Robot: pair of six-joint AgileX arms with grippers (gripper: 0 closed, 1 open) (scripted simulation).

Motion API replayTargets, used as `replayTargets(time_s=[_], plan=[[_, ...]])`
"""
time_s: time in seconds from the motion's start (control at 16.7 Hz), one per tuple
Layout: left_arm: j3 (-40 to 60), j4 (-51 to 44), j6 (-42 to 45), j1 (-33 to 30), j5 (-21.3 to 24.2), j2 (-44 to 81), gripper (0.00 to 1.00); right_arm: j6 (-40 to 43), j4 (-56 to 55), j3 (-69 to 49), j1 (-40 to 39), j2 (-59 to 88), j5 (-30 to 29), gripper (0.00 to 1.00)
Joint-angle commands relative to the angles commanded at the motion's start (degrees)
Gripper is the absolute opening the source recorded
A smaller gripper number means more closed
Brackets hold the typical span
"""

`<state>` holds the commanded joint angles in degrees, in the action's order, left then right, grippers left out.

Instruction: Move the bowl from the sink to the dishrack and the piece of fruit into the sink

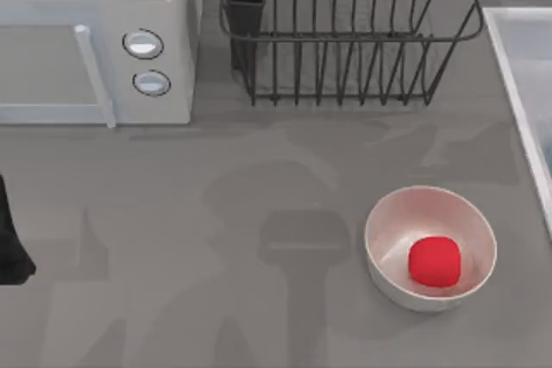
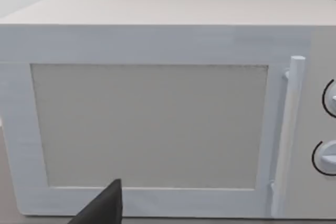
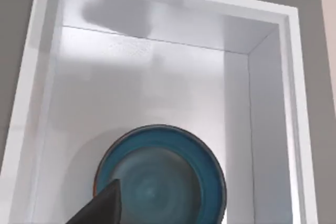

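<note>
My left arm (image 1: 12,239) sits at the surface's left edge, in front of the microwave (image 1: 95,36). My right arm's wrist hangs above the sink (image 3: 157,82), looking down.

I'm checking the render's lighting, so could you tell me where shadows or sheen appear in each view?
Top view: broad soft arm-shaped shadows fall across the grey table, left of the white bowl holding the piece of fruit. Right wrist view: a blurred shadow lies on the sink floor above the glossy bowl. Left wrist view: the microwave is evenly lit.
</note>
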<state>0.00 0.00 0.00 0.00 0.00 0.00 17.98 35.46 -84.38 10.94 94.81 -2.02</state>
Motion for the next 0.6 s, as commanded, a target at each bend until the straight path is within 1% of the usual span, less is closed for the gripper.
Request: replayTargets(time_s=[0.18, 0.6], plan=[[0.00, 0.00, 0.00, 0.00, 0.00, 0.00, 1.00, 0.56, 6.23, -8.63, 1.93, 10.09, 0.23, 1.00], [0.00, 0.00, 0.00, 0.00, 0.00, 0.00, 1.00, 2.74, 26.01, -27.89, 4.81, 39.54, 3.22, 1.00]])
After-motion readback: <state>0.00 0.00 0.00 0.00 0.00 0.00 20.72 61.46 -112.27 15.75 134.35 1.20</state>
